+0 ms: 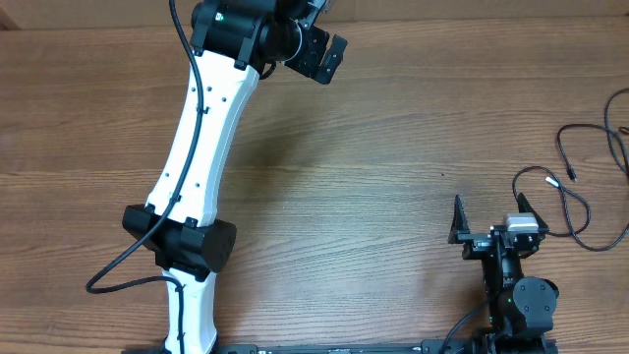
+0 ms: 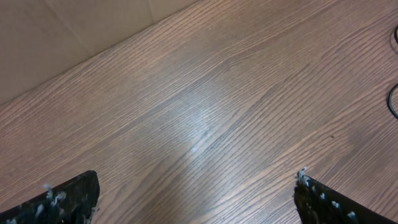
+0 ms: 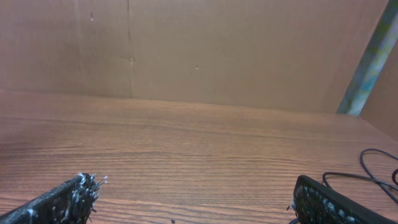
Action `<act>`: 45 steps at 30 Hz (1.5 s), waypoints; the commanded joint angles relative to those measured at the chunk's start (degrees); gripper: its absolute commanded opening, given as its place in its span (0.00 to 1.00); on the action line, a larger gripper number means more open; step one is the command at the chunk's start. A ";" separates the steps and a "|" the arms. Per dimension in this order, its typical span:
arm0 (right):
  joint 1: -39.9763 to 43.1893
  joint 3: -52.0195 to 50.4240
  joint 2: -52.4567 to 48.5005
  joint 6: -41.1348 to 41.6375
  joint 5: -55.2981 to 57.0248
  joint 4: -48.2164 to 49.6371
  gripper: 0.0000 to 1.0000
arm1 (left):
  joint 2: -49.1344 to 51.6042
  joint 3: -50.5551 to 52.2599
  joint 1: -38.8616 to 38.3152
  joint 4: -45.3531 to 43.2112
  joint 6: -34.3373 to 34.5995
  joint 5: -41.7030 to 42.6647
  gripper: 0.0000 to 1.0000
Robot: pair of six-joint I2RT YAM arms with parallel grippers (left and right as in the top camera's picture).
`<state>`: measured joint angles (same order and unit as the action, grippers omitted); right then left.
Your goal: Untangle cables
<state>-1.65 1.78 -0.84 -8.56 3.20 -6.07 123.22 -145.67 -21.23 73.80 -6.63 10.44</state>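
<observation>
Both tools stand wide open and hold nothing. The left tool (image 2: 196,186) is far out over the tabletop (image 1: 393,128), at the end of the long white left arm (image 1: 206,128), which reaches from the near edge up to the far one. In the left wrist view its two dark fingers (image 2: 68,199) sit at the lower corners, spread well apart, with only bare wood grain between them. Whitish flecks show on the finger surfaces.

The right tool (image 1: 491,218) is drawn back close to its base at the near right of the tabletop, its fingers likewise spread and pointing across the wood. In the right wrist view nothing lies between them; a plain brown board (image 3: 217,50) stands behind the tabletop.

The cables (image 1: 570,211) lie loose on the tabletop at its right side, just beside the right tool and to its right. They are thin black cords, curling in open loops that run off the right edge of the overhead picture. One cord arcs right next to the tool's outer finger; whether it touches I cannot tell. Another bends higher up, ending in a small plug tip. The right wrist view catches a loop of them at its right edge, and the left wrist view shows a sliver at its right border, well apart from the left tool. A thicker black cable (image 1: 118,270) hangs off the left arm near its elbow.
</observation>
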 commanded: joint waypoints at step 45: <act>-0.39 -0.66 0.68 0.66 0.15 0.26 1.00 | -19.58 37.46 -0.92 -31.17 -5.05 -3.37 1.00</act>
<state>-1.65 1.78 -0.84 -8.56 3.20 -6.07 112.64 -118.96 -21.43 47.37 -10.70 7.42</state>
